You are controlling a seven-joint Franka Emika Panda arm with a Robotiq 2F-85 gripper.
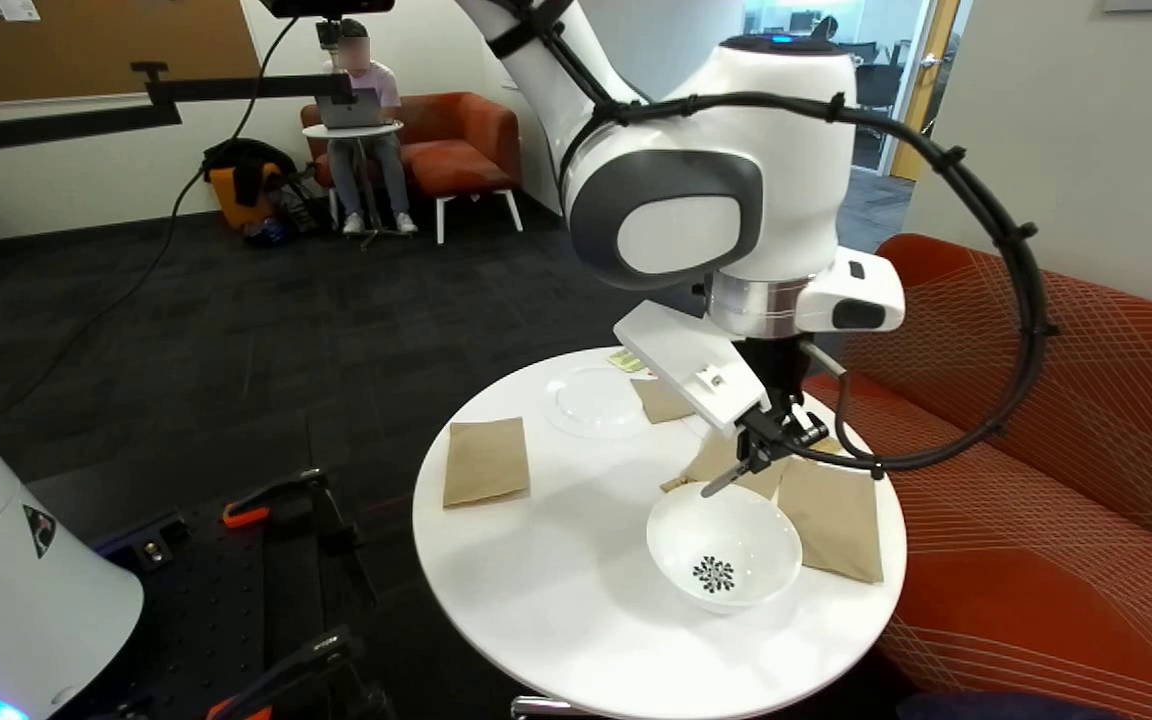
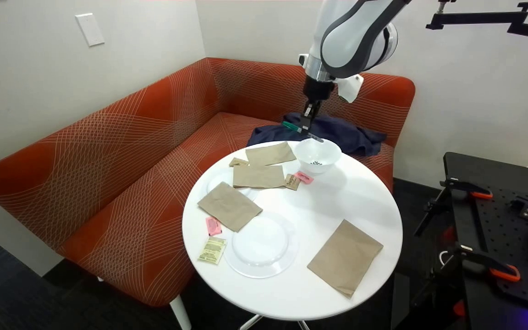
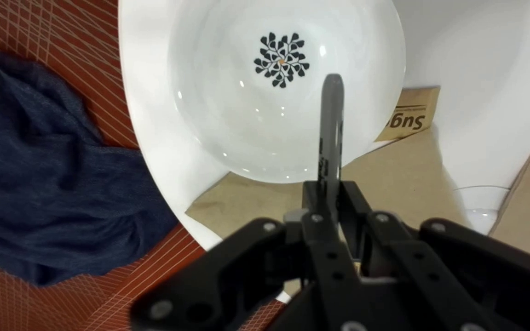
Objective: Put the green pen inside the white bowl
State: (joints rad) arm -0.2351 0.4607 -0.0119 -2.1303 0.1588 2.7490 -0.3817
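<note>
Held aslant over the edge of the white bowl [image 3: 228,115] was the green pen [image 3: 331,133], its long axis running from outside the rim inward, its grey end [image 1: 725,480] lower and aimed into the bowl, in the wrist view just to one side of the dark floral pattern [image 3: 281,60]. Whether that end touched the bowl could not be told. Above and just beside the bowl, the gripper [image 3: 332,195] had its fingers pressed against the pen's middle from both sides. The pen's green end [image 2: 291,126] showed in an exterior view, sticking out on the side away from the bowl; the wrist view gave only the grey part, with dark lettering [image 3: 323,161] too blurred to read. Close by the bowl a pink packet [image 2: 304,177] showed in an exterior view, while in the wrist view a sugar packet [image 3: 412,115] and a brown paper square [image 3: 394,179] were partly cut off by its rim. Farther from the bowl, on the white table [image 2: 365,195], a clear plate [image 2: 260,240] lay partly covered by another paper square [image 2: 230,206]. Past the table edge nearest the bowl was a navy cloth [image 3: 53,184] on the red sofa [image 2: 163,174]; well beyond, in an exterior view, a person [image 1: 376,85] with a blurred face sat behind a laptop [image 1: 352,108]
</note>
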